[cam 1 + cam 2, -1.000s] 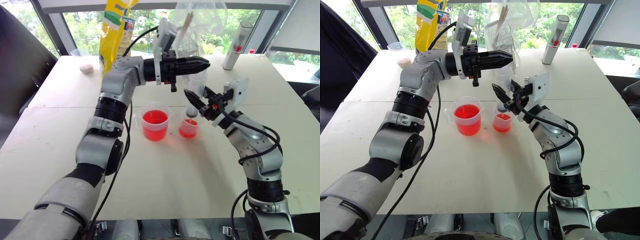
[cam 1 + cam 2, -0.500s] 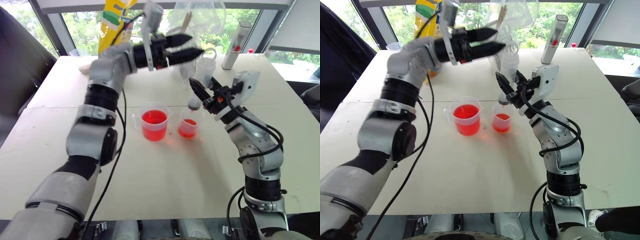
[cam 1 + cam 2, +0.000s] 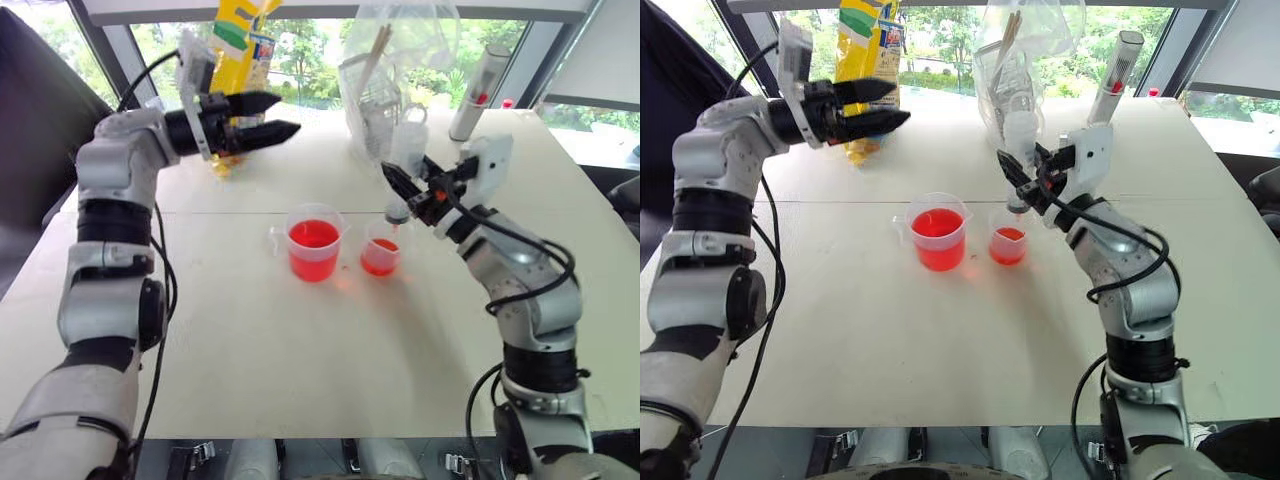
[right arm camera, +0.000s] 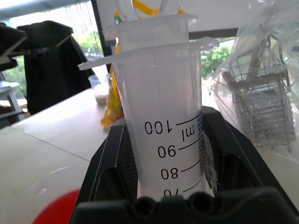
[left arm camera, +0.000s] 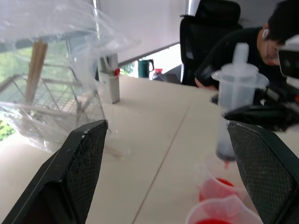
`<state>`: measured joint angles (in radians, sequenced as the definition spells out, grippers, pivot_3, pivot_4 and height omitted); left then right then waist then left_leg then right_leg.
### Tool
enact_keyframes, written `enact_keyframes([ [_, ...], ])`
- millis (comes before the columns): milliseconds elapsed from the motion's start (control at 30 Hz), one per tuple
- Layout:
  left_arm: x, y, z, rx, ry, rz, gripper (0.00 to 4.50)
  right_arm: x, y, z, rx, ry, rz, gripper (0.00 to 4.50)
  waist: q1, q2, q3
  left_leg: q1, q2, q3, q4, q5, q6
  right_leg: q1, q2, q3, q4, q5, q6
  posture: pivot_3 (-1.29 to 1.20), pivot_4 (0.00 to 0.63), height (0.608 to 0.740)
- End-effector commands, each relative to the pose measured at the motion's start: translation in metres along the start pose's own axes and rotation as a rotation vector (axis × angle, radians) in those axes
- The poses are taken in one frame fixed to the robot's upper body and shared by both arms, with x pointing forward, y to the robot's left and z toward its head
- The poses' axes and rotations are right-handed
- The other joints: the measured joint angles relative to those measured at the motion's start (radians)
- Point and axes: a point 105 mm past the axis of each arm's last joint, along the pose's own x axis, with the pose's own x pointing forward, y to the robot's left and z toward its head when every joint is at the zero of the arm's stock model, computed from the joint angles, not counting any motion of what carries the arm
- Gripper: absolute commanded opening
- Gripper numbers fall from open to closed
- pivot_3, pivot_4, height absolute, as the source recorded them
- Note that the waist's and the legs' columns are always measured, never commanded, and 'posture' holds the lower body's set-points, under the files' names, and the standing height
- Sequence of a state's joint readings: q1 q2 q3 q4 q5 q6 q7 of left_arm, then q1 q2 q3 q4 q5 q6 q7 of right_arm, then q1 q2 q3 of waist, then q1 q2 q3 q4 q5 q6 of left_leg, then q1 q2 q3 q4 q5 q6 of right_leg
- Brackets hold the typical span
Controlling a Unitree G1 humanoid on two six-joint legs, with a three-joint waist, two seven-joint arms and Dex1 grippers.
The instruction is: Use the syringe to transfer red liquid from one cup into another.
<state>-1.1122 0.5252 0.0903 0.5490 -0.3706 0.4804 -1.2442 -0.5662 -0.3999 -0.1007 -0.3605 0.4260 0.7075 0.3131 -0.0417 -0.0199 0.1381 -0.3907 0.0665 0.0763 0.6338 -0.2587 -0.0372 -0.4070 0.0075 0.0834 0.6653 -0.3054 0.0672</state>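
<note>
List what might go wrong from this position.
The right gripper alone holds the syringe, upright over the small cup; a slip could drop it and tip the cup. Its tip may drip red outside the rim. The big cup stands close beside and could be knocked.

The right gripper (image 3: 1025, 180) holds the syringe (image 3: 1019, 150) upright over the small cup (image 3: 1007, 242), beside the handled cup (image 3: 937, 234).
</note>
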Motion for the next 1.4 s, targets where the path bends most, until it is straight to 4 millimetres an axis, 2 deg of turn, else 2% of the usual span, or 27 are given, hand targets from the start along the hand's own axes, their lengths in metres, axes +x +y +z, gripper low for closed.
enact_keyframes([
  [33,0.003,-0.019,0.005,0.036,0.006,-0.066,4.17,0.004,-0.009,0.045,0.026,-0.027,-0.028,1.42,-0.003,0.0,0.0,0.0,0.0,0.0,0.0,0.0,0.0,0.0,0.0,0.0,0.0,0.0,0.0,0.0,0.15,0.739],
  [167,0.004,-0.038,-0.011,0.003,0.032,-0.116,4.17,0.011,-0.041,0.065,0.087,0.108,-0.144,1.42,-0.002,0.0,0.0,0.001,0.0,0.0,0.0,0.0,0.0,0.0,0.0,0.0,0.001,0.0,0.0,0.0,0.15,0.739],
  [267,0.005,-0.051,-0.019,-0.015,0.038,-0.138,4.17,0.008,-0.066,0.059,0.137,0.272,-0.221,1.42,-0.001,0.0,0.0,0.001,0.0,0.0,-0.001,0.0,0.0,0.0,-0.001,0.0,0.0,0.0,0.0,0.0,0.15,0.739],
  [333,0.004,-0.058,-0.025,-0.023,0.041,-0.144,4.17,0.001,-0.077,0.043,0.159,0.428,-0.244,1.42,0.001,0.0,0.0,0.0,0.0,0.0,-0.001,0.0,0.0,0.0,-0.001,0.0,-0.001,0.0,0.0,0.0,0.15,0.739],
  [433,0.005,-0.069,-0.035,-0.024,0.056,-0.153,4.17,-0.011,-0.091,0.017,0.194,0.573,-0.27,1.42,-0.001,0.0,0.0,0.0,-0.001,0.0,-0.001,0.0,0.0,0.0,-0.002,0.001,-0.002,0.0,0.0,0.0,0.15,0.739],
  [567,0.004,-0.084,-0.045,-0.037,0.056,-0.172,4.17,-0.027,-0.1,-0.036,0.266,0.784,-0.298,1.42,-0.005,0.0,0.0,0.0,-0.001,0.0,-0.001,0.0,0.001,0.0,-0.001,0.002,-0.002,0.0,0.0,0.0,0.15,0.739],
  [667,0.008,-0.093,-0.048,-0.028,0.037,-0.183,4.17,-0.037,-0.103,-0.072,0.307,0.893,-0.299,1.42,-0.003,0.0,0.0,0.001,-0.001,0.0,-0.002,0.0,0.001,0.0,0.0,0.002,-0.002,0.0,0.0,0.0,0.15,0.739],
  [800,0.006,-0.105,-0.048,0.007,0.053,-0.248,4.17,-0.043,-0.109,-0.109,0.345,0.992,-0.325,1.42,-0.005,0.0,0.0,0.001,-0.001,0.001,-0.001,0.0,0.001,0.0,0.001,0.003,-0.002,0.0,0.0,0.0,0.15,0.739],
  [900,0.004,-0.109,-0.044,0.051,0.073,-0.296,4.17,-0.045,-0.115,-0.124,0.347,1.03,-0.341,1.42,-0.006,0.0,0.0,0.001,-0.002,0.001,-0.002,0.0,0.001,0.0,0.001,0.002,-0.002,0.0,0.0,0.0,0.15,0.739],
  [1033,0.003,-0.113,-0.044,0.08,0.111,-0.349,4.17,-0.046,-0.12,-0.132,0.342,1.045,-0.34,1.42,-0.004,0.0,0.0,0.002,-0.002,0.001,-0.001,0.0,0.001,0.002,0.001,0.001,-0.002,0.0,0.0,0.0,0.15,0.739],
  [1100,0.002,-0.114,-0.047,0.104,0.13,-0.362,4.22,-0.045,-0.12,-0.132,0.346,1.046,-0.334,2.44,-0.003,0.0,0.0,0.002,-0.002,0.001,-0.001,0.0,0.001,0.003,0.001,0.001,-0.002,0.0,0.0,0.0,0.15,0.739],
  [1133,0.002,-0.113,-0.047,0.108,0.135,-0.365,4.22,-0.044,-0.12,-0.13,0.348,1.043,-0.329,2.7,-0.003,0.0,0.0,0.002,-0.002,0.001,0.0,0.0,0.001,0.003,0.001,0.001,-0.002,0.0,0.0,0.0,0.15,0.739],
  [1233,0.001,-0.112,-0.049,0.119,0.143,-0.367,4.22,-0.044,-0.12,-0.121,0.348,1.031,-0.317,4.22,-0.002,0.0,0.0,0.002,-0.002,0.001,-0.001,0.0,0.001,0.003,0.001,0.001,-0.002,0.0,0.0,0.0,0.15,0.739],
  [1267,0.001,-0.111,-0.05,0.124,0.151,-0.362,4.22,-0.045,-0.122,-0.111,0.334,1.011,-0.315,4.45,-0.002,0.0,0.0,0.002,-0.002,0.001,-0.001,0.0,0.001,0.003,0.001,0.001,-0.002,0.0,0.0,0.0,0.15,0.739],
  [1400,0.0,-0.106,-0.05,0.107,0.149,-0.342,4.22,-0.059,-0.115,-0.068,0.262,0.936,-0.255,4.45,0.004,0.002,0.001,-0.001,-0.002,0.0,-0.002,0.0,0.001,-0.001,0.0,0.001,-0.002,0.0,0.0,0.0,0.15,0.739],
])
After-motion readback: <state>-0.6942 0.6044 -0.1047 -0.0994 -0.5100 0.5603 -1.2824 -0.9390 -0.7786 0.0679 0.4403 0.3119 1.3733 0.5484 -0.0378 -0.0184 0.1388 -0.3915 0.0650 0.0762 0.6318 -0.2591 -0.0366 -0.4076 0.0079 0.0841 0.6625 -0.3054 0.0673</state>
